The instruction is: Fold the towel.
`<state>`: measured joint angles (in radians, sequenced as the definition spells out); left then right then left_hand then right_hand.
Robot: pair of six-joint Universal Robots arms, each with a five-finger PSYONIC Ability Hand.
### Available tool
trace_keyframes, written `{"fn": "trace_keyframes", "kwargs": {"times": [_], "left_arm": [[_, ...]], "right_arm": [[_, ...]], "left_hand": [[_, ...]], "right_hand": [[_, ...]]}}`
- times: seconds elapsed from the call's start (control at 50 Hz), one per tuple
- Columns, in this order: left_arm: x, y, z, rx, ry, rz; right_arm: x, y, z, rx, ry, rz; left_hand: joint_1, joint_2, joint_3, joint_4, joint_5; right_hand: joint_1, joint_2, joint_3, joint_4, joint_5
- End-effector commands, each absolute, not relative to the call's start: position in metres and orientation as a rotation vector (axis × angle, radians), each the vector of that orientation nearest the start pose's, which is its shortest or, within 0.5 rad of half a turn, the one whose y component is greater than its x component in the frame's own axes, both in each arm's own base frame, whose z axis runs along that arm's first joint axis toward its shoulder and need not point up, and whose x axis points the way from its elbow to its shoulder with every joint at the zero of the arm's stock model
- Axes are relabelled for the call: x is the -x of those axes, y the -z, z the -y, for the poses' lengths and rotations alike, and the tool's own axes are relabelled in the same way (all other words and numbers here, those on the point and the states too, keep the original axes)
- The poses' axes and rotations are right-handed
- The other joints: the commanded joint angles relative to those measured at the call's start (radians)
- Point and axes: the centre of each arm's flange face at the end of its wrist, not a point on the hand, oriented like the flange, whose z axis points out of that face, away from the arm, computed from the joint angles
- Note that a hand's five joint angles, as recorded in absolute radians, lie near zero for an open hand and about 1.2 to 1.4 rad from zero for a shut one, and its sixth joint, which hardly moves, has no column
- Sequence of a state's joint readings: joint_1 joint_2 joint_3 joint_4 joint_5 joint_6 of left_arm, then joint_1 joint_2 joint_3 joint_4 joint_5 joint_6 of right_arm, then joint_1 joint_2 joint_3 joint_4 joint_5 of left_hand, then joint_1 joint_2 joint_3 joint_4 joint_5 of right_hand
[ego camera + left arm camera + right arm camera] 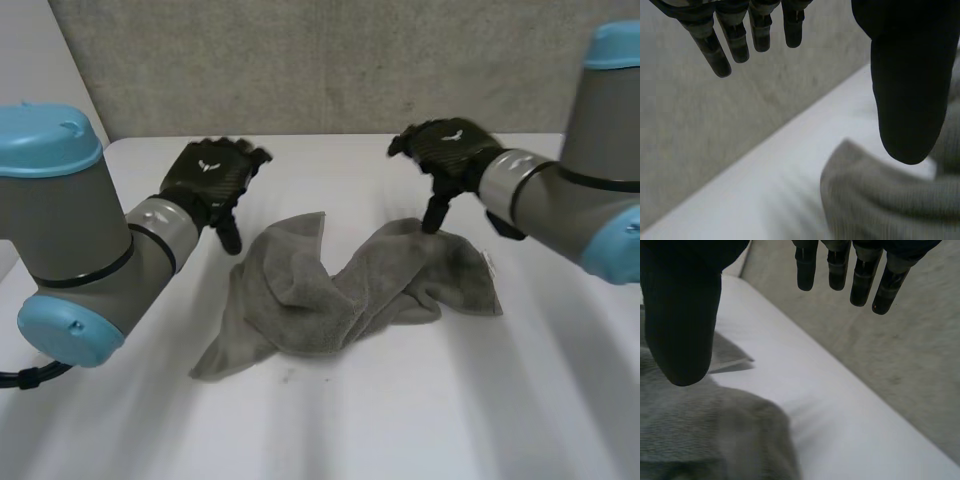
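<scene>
Crumpled grey terry towel (pixel 330 290) bunched at ctr of white table (pixel 400 420). Left hand (pixel 205 178): fingers spread, holding nothing, just beside towel's far left corner. Right hand (pixel 450 148): likewise spread, empty, thumb pointing down over towel's far right part; contact unclear.

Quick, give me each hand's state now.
Left hand: open, holding nothing, beside the towel.
Right hand: open, holding nothing, thumb at the towel's far edge.
</scene>
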<state>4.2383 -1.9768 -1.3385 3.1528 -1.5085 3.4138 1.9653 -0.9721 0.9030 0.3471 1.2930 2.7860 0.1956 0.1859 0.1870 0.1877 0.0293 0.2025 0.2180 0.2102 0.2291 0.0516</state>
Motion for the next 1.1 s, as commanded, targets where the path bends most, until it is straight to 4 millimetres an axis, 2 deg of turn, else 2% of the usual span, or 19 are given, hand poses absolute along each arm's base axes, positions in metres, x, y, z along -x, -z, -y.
{"fn": "trace_keyframes", "kwargs": {"times": [0.02, 0.12, 0.3, 0.4, 0.5, 0.56, 0.6, 0.62, 0.66, 0.72, 0.76, 0.78, 0.82, 0.86, 0.94, 0.98, 1.0, 1.04, 1.1], "left_arm": [[0.291, -0.203, 0.289, -1.054, 1.974, -2.464], [0.298, -0.184, 0.285, -1.178, 1.928, -2.543], [0.308, -0.160, 0.281, -1.320, 1.882, -2.626], [0.311, -0.151, 0.287, -1.316, 1.856, -2.643], [0.314, -0.151, 0.299, -1.328, 1.870, -2.564], [0.314, -0.154, 0.304, -1.332, 1.883, -2.509], [0.315, -0.173, 0.322, -1.287, 1.959, -2.339], [0.315, -0.174, 0.322, -1.287, 1.959, -2.338], [0.316, -0.217, 0.349, -1.104, 2.116, -2.119], [0.317, -0.243, 0.358, -0.986, 2.220, -2.020], [0.320, -0.299, 0.360, -0.792, 2.426, -1.843], [0.320, -0.299, 0.360, -0.791, 2.427, -1.842], [0.321, -0.332, 0.347, -0.712, 2.560, -1.750], [0.321, -0.334, 0.340, -0.715, 2.570, -1.753], [0.325, -0.311, 0.322, -0.791, 2.508, -1.830], [0.326, -0.275, 0.303, -0.880, 2.392, -1.954], [0.326, -0.275, 0.303, -0.881, 2.392, -1.955], [0.319, -0.230, 0.287, -0.960, 2.220, -2.098], [0.313, -0.208, 0.278, -0.997, 2.129, -2.164]], "right_arm": [[-0.320, -0.227, 0.325, 1.129, 1.569, -2.114], [-0.323, -0.198, 0.331, 1.229, 1.530, -2.146], [-0.322, -0.171, 0.332, 1.349, 1.479, -2.176], [-0.322, -0.167, 0.332, 1.376, 1.478, -2.178], [-0.325, -0.182, 0.338, 1.415, 1.594, -2.103], [-0.327, -0.193, 0.342, 1.420, 1.686, -2.053], [-0.332, -0.225, 0.355, 1.377, 1.940, -1.907], [-0.333, -0.225, 0.355, 1.377, 1.941, -1.906], [-0.337, -0.268, 0.370, 1.262, 2.278, -1.693], [-0.336, -0.292, 0.375, 1.180, 2.453, -1.574], [-0.332, -0.329, 0.378, 1.017, 2.699, -1.387], [-0.332, -0.329, 0.378, 1.016, 2.700, -1.386], [-0.329, -0.333, 0.373, 0.987, 2.740, -1.339], [-0.328, -0.330, 0.368, 1.006, 2.719, -1.349], [-0.327, -0.311, 0.359, 1.075, 2.631, -1.403], [-0.322, -0.283, 0.352, 1.141, 2.523, -1.493], [-0.322, -0.283, 0.352, 1.141, 2.523, -1.494], [-0.316, -0.248, 0.341, 1.209, 2.365, -1.647], [-0.313, -0.229, 0.334, 1.250, 2.269, -1.734]], "left_hand": [[0.000, 0.010, 0.009, 0.008, -0.008], [-0.006, 0.004, 0.003, 0.002, -0.014], [0.065, 0.075, 0.073, 0.073, 0.057], [0.455, 0.465, 0.464, 0.463, 0.447], [1.126, 1.136, 1.135, 1.134, 1.118], [1.201, 1.210, 1.209, 1.209, 1.192], [1.201, 1.210, 1.209, 1.209, 1.192], [1.201, 1.210, 1.209, 1.209, 1.192], [1.201, 1.210, 1.209, 1.209, 1.192], [1.201, 1.210, 1.209, 1.209, 1.192], [1.201, 1.210, 1.209, 1.209, 1.192], [1.201, 1.210, 1.209, 1.209, 1.192], [1.201, 1.210, 1.209, 1.209, 1.192], [1.201, 1.210, 1.209, 1.209, 1.192], [1.201, 1.210, 1.209, 1.209, 1.192], [1.201, 1.210, 1.209, 1.209, 1.192], [1.201, 1.210, 1.209, 1.209, 1.192], [1.201, 1.210, 1.209, 1.209, 1.192], [1.201, 1.210, 1.209, 1.209, 1.192]], "right_hand": [[-0.028, -0.043, -0.036, -0.055, -0.052], [-0.006, -0.022, -0.014, -0.033, -0.030], [0.056, 0.040, 0.048, 0.029, 0.032], [0.423, 0.407, 0.415, 0.396, 0.399], [1.192, 1.177, 1.185, 1.166, 1.169], [1.194, 1.178, 1.186, 1.167, 1.170], [1.194, 1.178, 1.186, 1.167, 1.170], [1.194, 1.178, 1.186, 1.167, 1.170], [1.194, 1.178, 1.186, 1.167, 1.170], [1.194, 1.178, 1.186, 1.167, 1.170], [1.194, 1.178, 1.186, 1.167, 1.170], [1.194, 1.178, 1.186, 1.167, 1.170], [1.194, 1.178, 1.186, 1.167, 1.170], [1.194, 1.178, 1.186, 1.167, 1.170], [1.194, 1.178, 1.186, 1.167, 1.170], [1.194, 1.178, 1.186, 1.167, 1.170], [1.194, 1.178, 1.186, 1.167, 1.170], [1.194, 1.178, 1.186, 1.167, 1.170], [1.194, 1.178, 1.186, 1.167, 1.170]]}}
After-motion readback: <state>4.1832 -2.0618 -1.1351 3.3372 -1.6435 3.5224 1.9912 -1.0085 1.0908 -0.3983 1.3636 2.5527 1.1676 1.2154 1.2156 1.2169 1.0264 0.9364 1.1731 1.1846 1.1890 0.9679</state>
